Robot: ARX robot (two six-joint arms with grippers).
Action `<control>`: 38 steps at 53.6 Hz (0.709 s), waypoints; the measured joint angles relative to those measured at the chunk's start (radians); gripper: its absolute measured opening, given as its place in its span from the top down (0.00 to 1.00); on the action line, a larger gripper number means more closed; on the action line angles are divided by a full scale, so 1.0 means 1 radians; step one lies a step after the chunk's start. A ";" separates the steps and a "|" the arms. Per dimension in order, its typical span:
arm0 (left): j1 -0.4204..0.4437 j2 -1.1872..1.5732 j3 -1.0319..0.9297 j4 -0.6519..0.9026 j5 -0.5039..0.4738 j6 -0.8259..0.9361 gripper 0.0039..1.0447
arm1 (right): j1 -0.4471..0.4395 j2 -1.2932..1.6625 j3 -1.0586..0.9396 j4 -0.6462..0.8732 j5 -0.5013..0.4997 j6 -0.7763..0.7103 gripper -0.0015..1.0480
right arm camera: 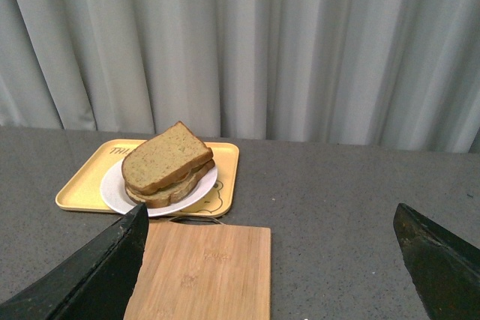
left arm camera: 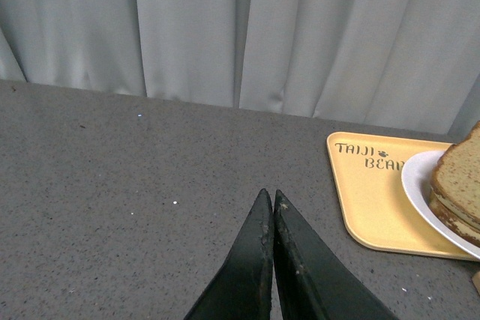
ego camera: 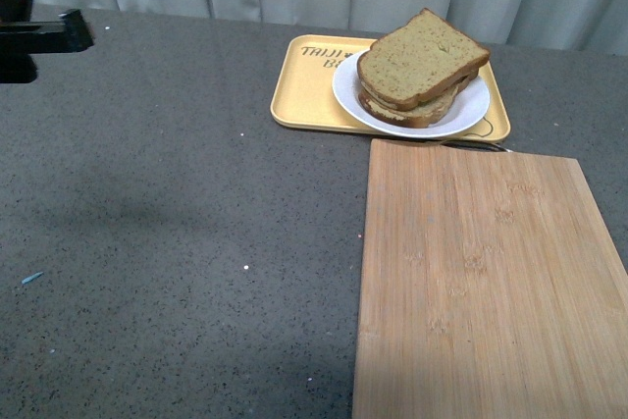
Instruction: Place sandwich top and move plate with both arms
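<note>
The sandwich top [ego camera: 422,56], a plain speckled tan slice, lies tilted on top of the stacked sandwich on the white plate [ego camera: 466,113]. The plate stands on the yellow tray. My left gripper [left arm camera: 270,194] is shut and empty, low over the bare grey table, well left of the tray; the plate's rim [left arm camera: 415,185] and the sandwich top [left arm camera: 459,174] show at the edge of that view. A black part of the left arm [ego camera: 39,36] shows at the far left. My right gripper [right arm camera: 270,209] is open and empty, back from the plate [right arm camera: 112,189] and the sandwich top [right arm camera: 161,157].
The yellow tray [ego camera: 304,95] with bear lettering sits at the back centre. A bamboo cutting board [ego camera: 481,282] lies in front of it at the right, touching or nearly touching the tray's front edge. A grey curtain [right arm camera: 300,43] hangs behind the table.
</note>
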 joint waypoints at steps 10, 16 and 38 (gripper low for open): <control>0.045 -0.186 -0.145 -0.037 0.046 0.009 0.97 | 0.000 0.000 0.000 0.000 0.000 0.000 0.09; 0.066 -0.275 -0.200 -0.075 0.064 0.010 0.97 | 0.000 0.000 0.000 0.000 0.000 0.000 0.09; 0.172 -0.741 -0.315 -0.420 0.165 0.016 0.97 | 0.000 0.000 0.000 0.000 0.000 0.000 0.09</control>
